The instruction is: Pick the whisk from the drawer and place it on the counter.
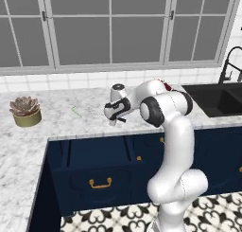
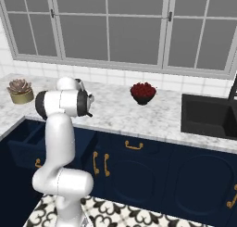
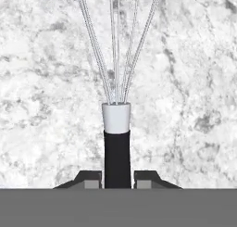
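one whisk [image 3: 117, 82], one open drawer [image 1: 94, 172], one succulent pot [image 1: 26, 111], one fruit bowl [image 2: 143, 93].

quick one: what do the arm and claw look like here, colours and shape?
Glossy white arm of rounded, tubular links, with dark grey rings at the joints. The claw has two small dark fingers with pale grey inner pads. No cables or markings visible.

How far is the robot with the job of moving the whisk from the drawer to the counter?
Done: the whisk is out of the open drawer. In hand: the gripper holds it by its black handle, jaws closed on both sides, wire head pointing away over the marble counter; in the left base view the gripper is above the counter edge. Left: to set the whisk down and open the jaws.
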### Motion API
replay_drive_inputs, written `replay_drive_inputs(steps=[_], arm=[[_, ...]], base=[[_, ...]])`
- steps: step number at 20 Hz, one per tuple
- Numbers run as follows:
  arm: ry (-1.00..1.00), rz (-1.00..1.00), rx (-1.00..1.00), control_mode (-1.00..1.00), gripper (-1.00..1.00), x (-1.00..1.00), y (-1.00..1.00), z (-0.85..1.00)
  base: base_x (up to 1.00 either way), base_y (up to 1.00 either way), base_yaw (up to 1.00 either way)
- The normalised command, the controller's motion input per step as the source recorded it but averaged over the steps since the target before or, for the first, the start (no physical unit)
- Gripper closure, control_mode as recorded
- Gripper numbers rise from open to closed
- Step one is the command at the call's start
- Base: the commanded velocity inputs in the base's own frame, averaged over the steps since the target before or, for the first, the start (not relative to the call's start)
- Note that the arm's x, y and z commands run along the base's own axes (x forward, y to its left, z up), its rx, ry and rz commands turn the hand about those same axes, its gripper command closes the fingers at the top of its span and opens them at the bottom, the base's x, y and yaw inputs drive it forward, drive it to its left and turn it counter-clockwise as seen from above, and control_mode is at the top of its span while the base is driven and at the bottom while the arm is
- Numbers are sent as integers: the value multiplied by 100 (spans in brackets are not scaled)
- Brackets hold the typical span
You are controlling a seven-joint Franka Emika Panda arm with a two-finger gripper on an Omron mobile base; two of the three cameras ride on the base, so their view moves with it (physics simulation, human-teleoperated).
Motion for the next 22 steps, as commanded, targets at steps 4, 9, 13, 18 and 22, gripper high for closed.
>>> replay_drive_inputs(steps=[4,9,13,18,22], arm=[[0,2,-3,-100,-100,51,0,-34],[-4,0,0,-100,-100,-18,-2,35],[-13,0,0,-100,-100,-89,-30,63],[-15,3,0,-100,-100,-100,-17,28],[-33,13,-4,-100,-100,-100,0,61]], base=[[0,0,0],[0,0,0],[0,0,0],[0,0,0],[0,0,0]])
